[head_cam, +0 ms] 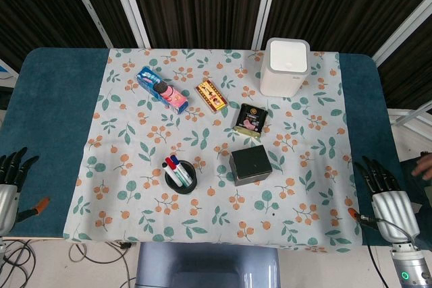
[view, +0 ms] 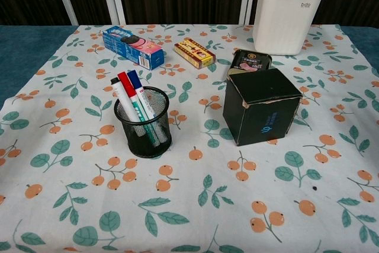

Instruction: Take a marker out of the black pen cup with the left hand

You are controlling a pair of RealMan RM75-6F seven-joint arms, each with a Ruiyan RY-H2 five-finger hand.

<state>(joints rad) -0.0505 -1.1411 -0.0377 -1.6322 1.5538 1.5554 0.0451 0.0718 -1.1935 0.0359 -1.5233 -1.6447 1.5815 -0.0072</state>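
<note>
A black mesh pen cup [head_cam: 181,179] [view: 144,125] stands on the floral tablecloth, left of centre. Three markers [head_cam: 174,166] [view: 131,94] with black, red and blue caps lean out of it toward the far left. My left hand [head_cam: 9,187] hovers at the table's left front edge, far from the cup, fingers spread, holding nothing. At the right front edge my right hand [head_cam: 385,190] hovers likewise with fingers apart and empty. The chest view shows neither hand.
A black box [head_cam: 250,164] [view: 262,106] sits right of the cup. Behind lie a dark snack tin [head_cam: 250,119] [view: 251,61], a yellow-red pack [head_cam: 211,96] [view: 194,52], a blue biscuit box [head_cam: 161,90] [view: 132,46] and a white bin [head_cam: 285,67] [view: 288,16].
</note>
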